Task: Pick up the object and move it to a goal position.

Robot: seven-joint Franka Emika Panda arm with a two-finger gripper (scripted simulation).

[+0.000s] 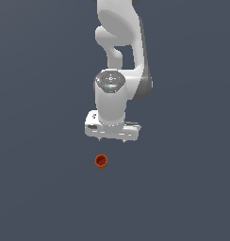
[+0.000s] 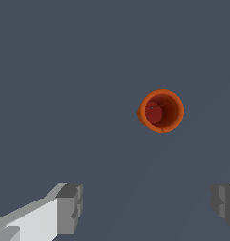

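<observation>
Hovering claw (image 2: 145, 207) spread wide, orange cup (image 2: 161, 111) apart, ungripped

The white jointed robot arm (image 1: 119, 52) reaches down, wrist vertical. Its white two-fingered gripper (image 1: 113, 139) points straight down, grey-padded fingers (image 2: 69, 208) spread wide apart, holding nothing.

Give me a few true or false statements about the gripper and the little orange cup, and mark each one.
1. The gripper is open. True.
2. The orange-red cup is held between the fingers. False: it sits apart from them on the grey floor, untouched.
3. The wrist view looks down into the cup's hollow, darker centre. True.
4. Two cups lie on the floor. False: only one.
5. The cup is larger than the gripper. False: it is much smaller.
</observation>
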